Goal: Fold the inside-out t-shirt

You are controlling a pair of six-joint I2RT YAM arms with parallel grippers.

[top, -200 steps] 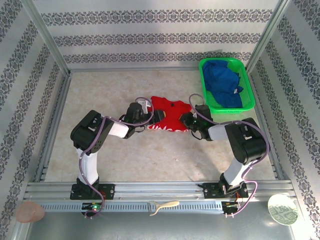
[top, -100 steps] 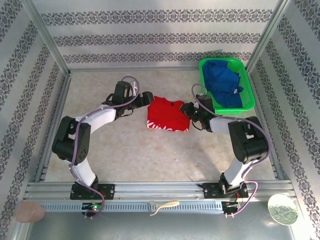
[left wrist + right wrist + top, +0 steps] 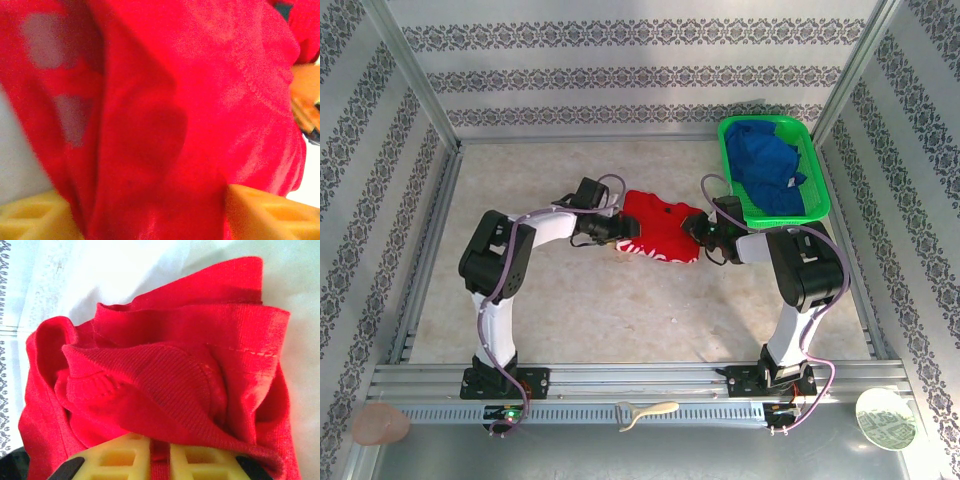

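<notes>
Blue garment [image 3: 767, 168] in green basket [image 3: 782, 218]

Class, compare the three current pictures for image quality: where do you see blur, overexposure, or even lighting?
Left wrist: the t-shirt lies so close to the lens that it looks soft and blurred, like the yellow fingers. Right wrist: the cloth's ribbing is sharp, but the table behind it is washed out almost white. Top external: evenly lit and sharp, no harsh shadows.
</notes>
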